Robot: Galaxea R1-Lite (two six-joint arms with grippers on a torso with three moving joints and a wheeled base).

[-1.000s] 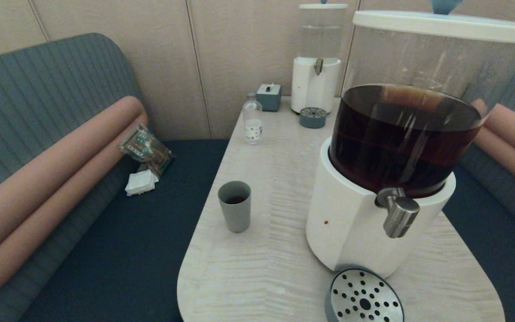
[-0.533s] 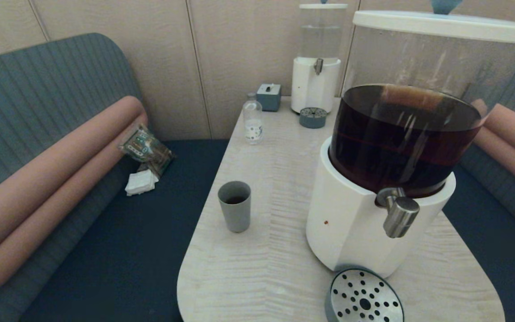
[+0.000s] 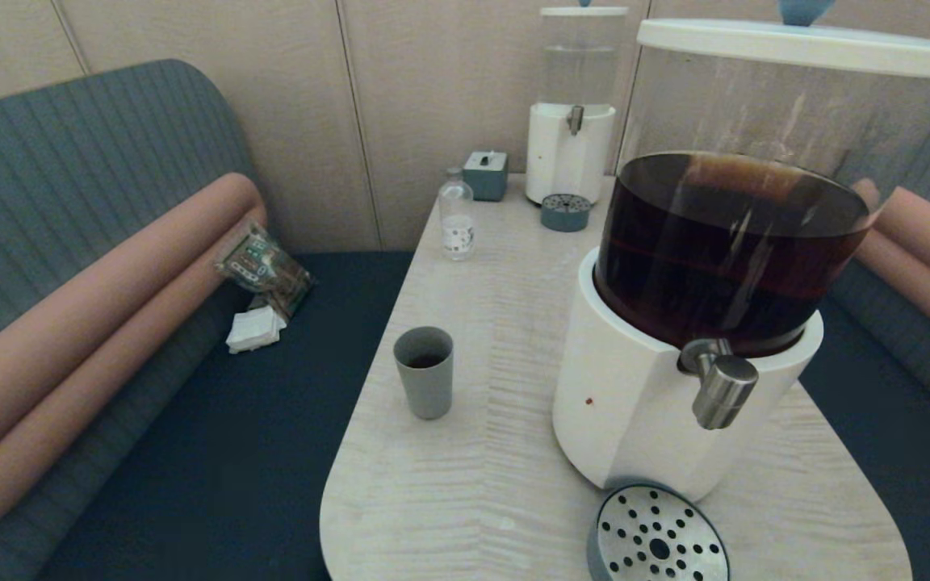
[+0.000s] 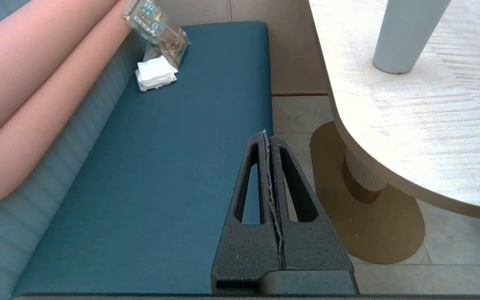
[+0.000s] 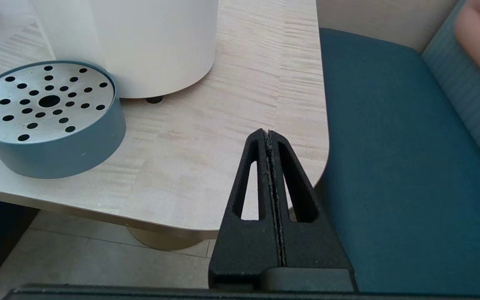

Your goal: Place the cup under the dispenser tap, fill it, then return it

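The cup (image 3: 424, 371) stands unmoved since a second ago, left of the dispenser tap (image 3: 719, 390); both end effectors pressed together.

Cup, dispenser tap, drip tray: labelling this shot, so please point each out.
cup (image 3: 425, 379), head view, on its grey outer wall.
dispenser tap (image 3: 722, 393), head view, on the steel spigot body.
drip tray (image 3: 657, 537), head view, on its perforated metal top.

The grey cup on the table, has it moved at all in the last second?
No. In the head view the cup stands in the same spot, left of the dispenser's white base and apart from it, as in both earlier pictures.
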